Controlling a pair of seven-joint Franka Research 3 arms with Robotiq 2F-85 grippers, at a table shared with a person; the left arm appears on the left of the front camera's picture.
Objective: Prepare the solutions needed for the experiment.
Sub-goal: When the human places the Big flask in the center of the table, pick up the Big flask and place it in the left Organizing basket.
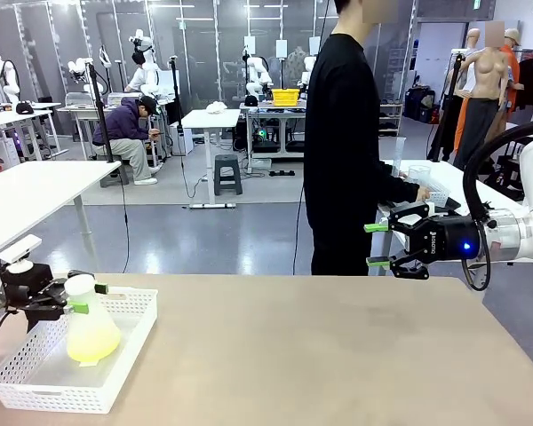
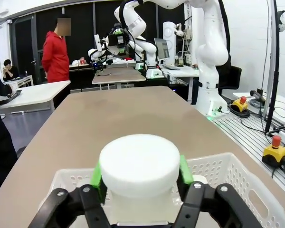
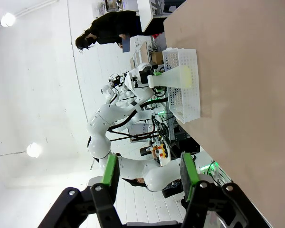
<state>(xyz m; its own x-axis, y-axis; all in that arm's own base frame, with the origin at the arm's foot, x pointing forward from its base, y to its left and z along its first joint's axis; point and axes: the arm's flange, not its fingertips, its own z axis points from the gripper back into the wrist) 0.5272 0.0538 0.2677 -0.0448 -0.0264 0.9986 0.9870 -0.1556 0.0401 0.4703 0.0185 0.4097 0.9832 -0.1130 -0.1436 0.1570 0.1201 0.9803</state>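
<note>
I see the left gripper [image 1: 78,297] at the near left of the counter [image 1: 338,355], positioned at the neck of a conical flask [image 1: 91,330]. The flask stands upright inside a white perforated basket [image 1: 35,377] on the near left corner of the counter. The solutions [image 1: 92,344] sit in the flask's wide lower part as a pale yellow-green layer.

In the left wrist view, the green pads [image 2: 96,176] stand on either side of the flask's white cap [image 2: 139,164]. The fingers are spread about as wide as the cap, with a pad close against each flank. I cannot tell whether they press on it or merely bracket it (the contact line is too fine to read here). The basket's rim [image 2: 228,166] shows behind the cap.

The right gripper [image 1: 376,245] hangs in the air past the far right edge of the counter, well apart from the basket. Its fingers point toward the left of the scene and stand parted, with nothing between them. The right wrist view confirms the gap between the two green pads [image 3: 110,176] (this view is rolled sideways), and it shows the basket [image 3: 190,102] and flask [image 3: 173,78] far off.

A person in black [image 1: 342,142] stands beyond the far edge of the counter, a hand [image 1: 422,192] at a neighbouring table on the right.
</note>
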